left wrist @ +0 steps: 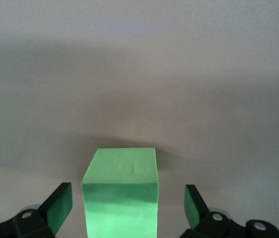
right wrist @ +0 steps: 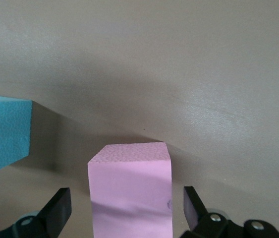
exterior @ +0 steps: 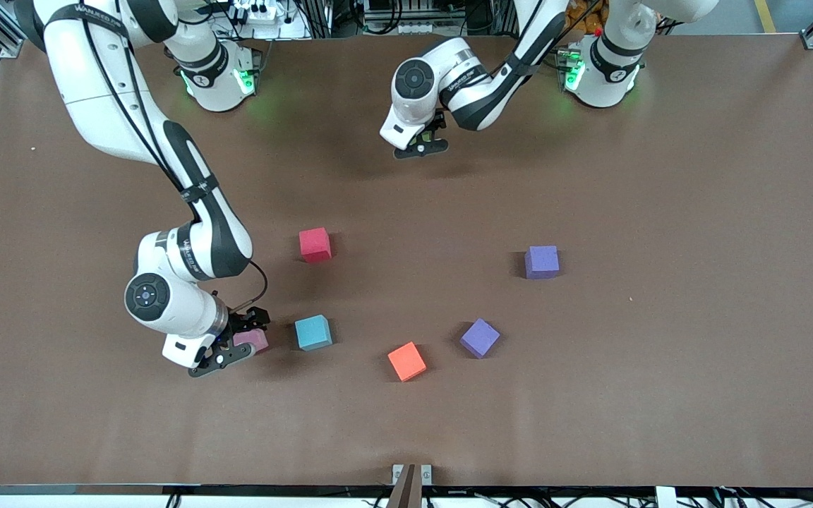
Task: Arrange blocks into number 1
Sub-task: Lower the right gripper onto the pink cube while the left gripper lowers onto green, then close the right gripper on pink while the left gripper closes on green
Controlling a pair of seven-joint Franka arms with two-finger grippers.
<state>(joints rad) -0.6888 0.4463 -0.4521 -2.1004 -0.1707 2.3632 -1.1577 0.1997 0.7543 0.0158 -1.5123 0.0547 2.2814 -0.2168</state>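
Tools agape — left tool (left wrist: 124,210) straddling green block (left wrist: 122,191), right tool (right wrist: 124,210) pink block (right wrist: 131,188).

Only small pale lettering shows on the dark bands of the right arm (exterior: 92,14) and the left arm (exterior: 464,76), too small to read; no other text, label or number visible.

A pink block (right wrist: 131,191) sat on the brown table (right wrist: 203,74) between the right gripper's (right wrist: 128,210) spread black fingers (right wrist: 57,210), untouched by either, with a light blue block (right wrist: 3,134) nearby.
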